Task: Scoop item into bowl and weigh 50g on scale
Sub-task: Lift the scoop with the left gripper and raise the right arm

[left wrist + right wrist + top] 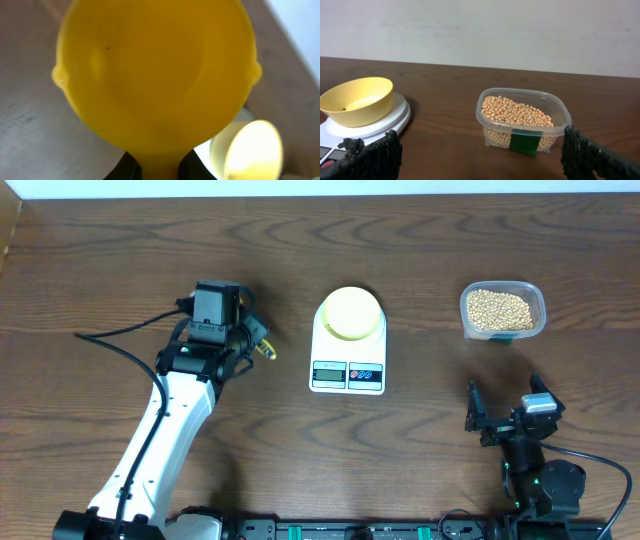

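Left gripper [159,172] was clamped on the handle of the yellow scoop [155,70], cup facing my wrist camera, held left of the scale [348,350]. I saw the right gripper [507,412] with its fingers spread wide, gripping nothing, near the clear container [560,112]. The item [515,112] lay heaped in that container. The bowl [357,100] stood on the scale's platform, apart from the container.

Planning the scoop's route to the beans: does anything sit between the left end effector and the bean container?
Yes. The scale with the bowl on it stands directly between the left end effector, shut on the yellow scoop, and the container of beans. Nothing else visible lies on that line.
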Robot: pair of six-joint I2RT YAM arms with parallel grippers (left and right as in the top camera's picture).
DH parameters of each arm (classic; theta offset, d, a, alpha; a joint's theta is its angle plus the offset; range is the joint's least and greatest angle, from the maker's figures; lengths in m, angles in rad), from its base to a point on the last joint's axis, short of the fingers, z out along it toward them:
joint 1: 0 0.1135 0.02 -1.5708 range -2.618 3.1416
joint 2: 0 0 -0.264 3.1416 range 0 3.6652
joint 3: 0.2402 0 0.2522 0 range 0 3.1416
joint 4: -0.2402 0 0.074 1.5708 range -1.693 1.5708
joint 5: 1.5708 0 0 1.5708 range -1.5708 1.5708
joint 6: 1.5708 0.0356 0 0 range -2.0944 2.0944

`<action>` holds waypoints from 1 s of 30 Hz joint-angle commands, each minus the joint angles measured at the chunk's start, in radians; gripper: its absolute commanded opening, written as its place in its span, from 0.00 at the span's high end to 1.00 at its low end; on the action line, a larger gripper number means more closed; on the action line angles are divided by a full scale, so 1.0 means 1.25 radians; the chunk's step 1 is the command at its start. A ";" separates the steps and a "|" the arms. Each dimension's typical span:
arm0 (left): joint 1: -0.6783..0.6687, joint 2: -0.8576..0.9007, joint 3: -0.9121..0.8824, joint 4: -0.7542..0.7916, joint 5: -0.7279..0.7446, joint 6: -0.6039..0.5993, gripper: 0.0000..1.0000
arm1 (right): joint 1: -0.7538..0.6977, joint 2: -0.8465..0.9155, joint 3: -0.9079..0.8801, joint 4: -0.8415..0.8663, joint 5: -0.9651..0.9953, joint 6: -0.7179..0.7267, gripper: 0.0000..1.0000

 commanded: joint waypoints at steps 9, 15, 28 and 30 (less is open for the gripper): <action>0.006 0.025 0.016 0.059 -0.040 -0.099 0.92 | 0.002 0.002 0.002 0.106 -0.032 0.032 0.01; 0.006 0.076 0.016 0.079 0.020 -0.207 0.92 | 0.002 0.094 0.072 0.112 -0.031 0.016 0.01; 0.164 0.076 0.016 0.139 0.450 -0.360 0.92 | 0.002 0.686 0.578 0.035 -0.181 0.059 0.01; 0.214 0.076 0.016 0.139 0.520 -0.379 0.92 | 0.003 0.818 0.719 -0.078 -0.255 0.088 0.01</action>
